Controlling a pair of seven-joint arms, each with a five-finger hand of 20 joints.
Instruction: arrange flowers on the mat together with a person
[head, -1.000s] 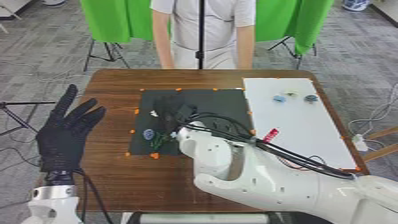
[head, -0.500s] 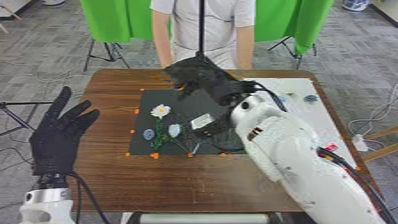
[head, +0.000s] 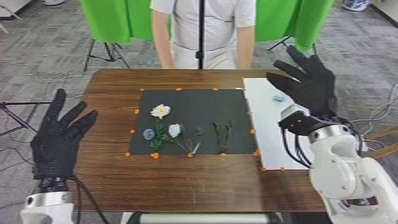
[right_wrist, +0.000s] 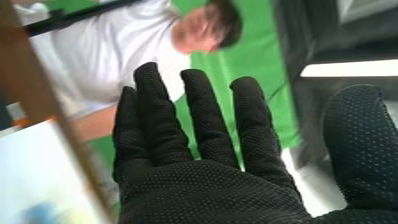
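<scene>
Head view brightly lit, faint sheen on table (head: 235, 182); R wrist bkgd (right_wrist: 258, 50) blurry.

There are one counter (head: 133, 182), one black mat (head: 195, 105) and one white sheet (head: 277, 150), with one white flower (head: 161, 111), one pale flower (head: 174, 130) and one greyish-blue flower (head: 148, 134) on the mat, three in all. The sheet has one light-blue flower (head: 278, 98); the green stems (head: 227, 134) are too fine to count surely. One left robot hand (head: 58, 150) and one right robot hand (head: 313, 91) make two, and orange markers (head: 155, 155) number more than ten.
</scene>
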